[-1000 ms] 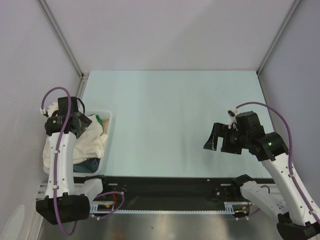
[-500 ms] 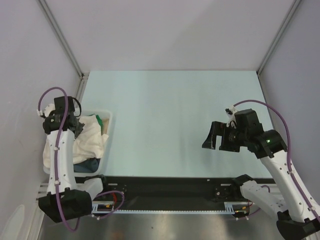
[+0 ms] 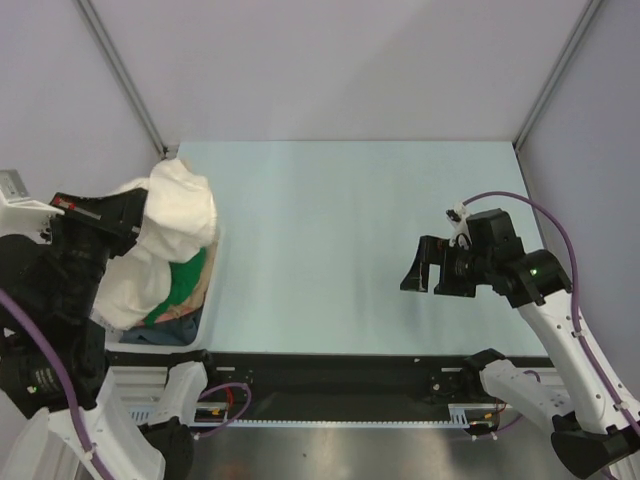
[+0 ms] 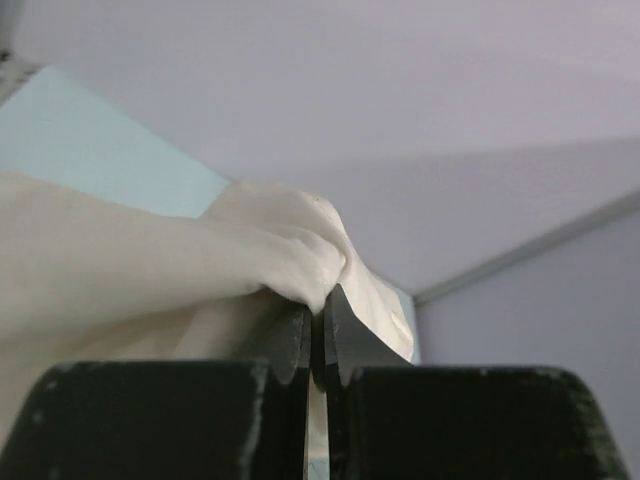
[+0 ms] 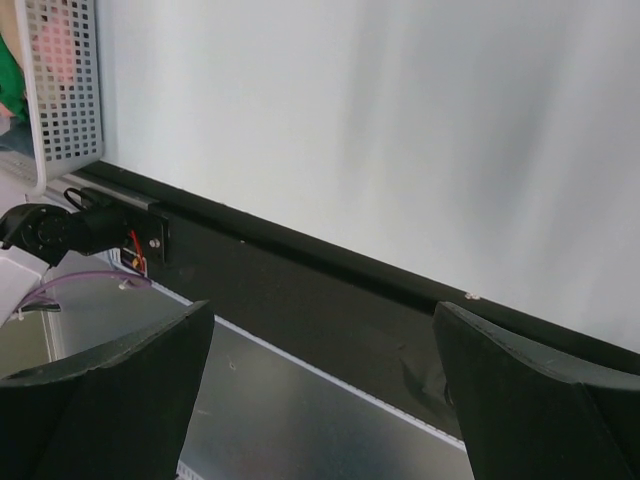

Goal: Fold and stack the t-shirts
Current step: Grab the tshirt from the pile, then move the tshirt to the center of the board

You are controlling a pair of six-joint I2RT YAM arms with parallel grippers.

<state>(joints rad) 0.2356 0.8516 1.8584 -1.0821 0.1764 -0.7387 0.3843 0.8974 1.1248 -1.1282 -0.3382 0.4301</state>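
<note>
My left gripper is shut on a bunched fold of the cream t-shirt and holds it high above the basket at the table's left edge. In the left wrist view the cloth is pinched at the gripper tips and drapes to the left. Below it, a green t-shirt and a dark blue one lie in the basket. My right gripper hovers open and holds nothing over the table's right side. Its wrist view shows the gripper wide apart.
The white lattice basket shows at the top left of the right wrist view, with green and pink cloth behind its wall. The pale blue table lies between the arms. A black rail runs along the near edge.
My left gripper closed on the cream t-shirt and rose with it out of the basket, uncovering the green shirt. The right gripper drifted slightly left, still open.
</note>
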